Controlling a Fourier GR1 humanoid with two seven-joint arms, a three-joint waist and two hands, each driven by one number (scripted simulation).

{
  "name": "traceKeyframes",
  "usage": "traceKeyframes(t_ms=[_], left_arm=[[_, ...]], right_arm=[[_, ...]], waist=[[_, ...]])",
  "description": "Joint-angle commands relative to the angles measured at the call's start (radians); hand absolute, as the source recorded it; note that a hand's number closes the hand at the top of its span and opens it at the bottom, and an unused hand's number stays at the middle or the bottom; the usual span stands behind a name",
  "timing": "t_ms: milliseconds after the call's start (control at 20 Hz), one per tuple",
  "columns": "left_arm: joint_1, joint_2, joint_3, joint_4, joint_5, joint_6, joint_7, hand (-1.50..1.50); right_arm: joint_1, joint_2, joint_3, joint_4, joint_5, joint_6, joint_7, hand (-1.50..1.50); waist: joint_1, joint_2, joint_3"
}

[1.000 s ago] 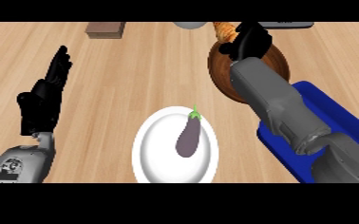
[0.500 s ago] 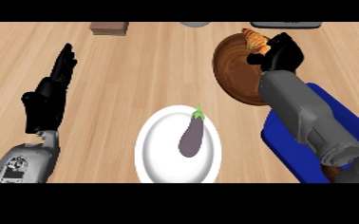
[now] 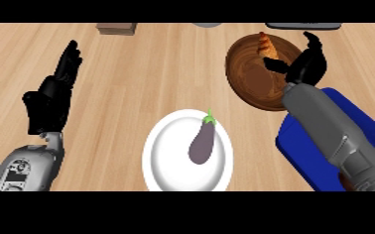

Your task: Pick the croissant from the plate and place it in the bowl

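Note:
The croissant [image 3: 266,45] lies inside the brown wooden bowl [image 3: 245,79], against its far rim at the upper middle. My right hand [image 3: 306,67] hovers over the bowl's right edge, just right of the croissant, with its fingers spread and nothing in them. No gap shows between the thumb and the croissant. Under my right forearm lies a blue plate [image 3: 299,151], mostly covered. My left hand [image 3: 51,96] rests open at the left edge, fingers pointing up.
A white plate [image 3: 164,163] with a purple eggplant [image 3: 201,145] sits at the centre front. Along the far edge are a brown box [image 3: 117,28], a grey round object [image 3: 207,25] and a dark flat object [image 3: 304,26].
My right hand carried the croissant over the bowl, let it go and drew back to the right. The croissant now rests in the bowl. The left hand stayed put.

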Motion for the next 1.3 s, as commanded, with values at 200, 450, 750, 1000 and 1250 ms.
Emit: traceKeyframes(t_ms=[200,450,750,1000,1250], left_arm=[[0.067,-0.013,0.011,0.009,-0.007,-0.013,-0.060,0.00],[0.073,-0.012,0.021,-0.065,-0.022,-0.009,0.022,0.00],[0.063,0.015,0.075,-0.009,0.008,-0.040,0.000,0.00],[0.064,-0.011,0.047,-0.049,-0.029,-0.028,0.007,0.00],[0.051,-0.052,0.025,-0.010,-0.066,-0.020,-0.008,0.00]], right_arm=[[0.093,-0.013,-0.216,-0.119,-0.131,-0.018,-0.316,-1.50],[0.269,0.008,-0.240,-0.365,-0.155,-0.008,-0.344,-1.50],[0.565,-0.021,-0.229,-0.771,-0.196,0.001,-0.417,-1.50],[0.797,-0.053,-0.207,-1.014,-0.186,0.046,-0.468,-1.50],[0.927,0.005,-0.156,-1.129,-0.102,0.019,-0.493,-1.50]], waist=[[-0.015,-0.010,-0.003],[-0.037,-0.021,-0.004],[-0.064,-0.028,-0.005],[-0.047,-0.023,-0.005],[-0.038,-0.019,-0.005]])
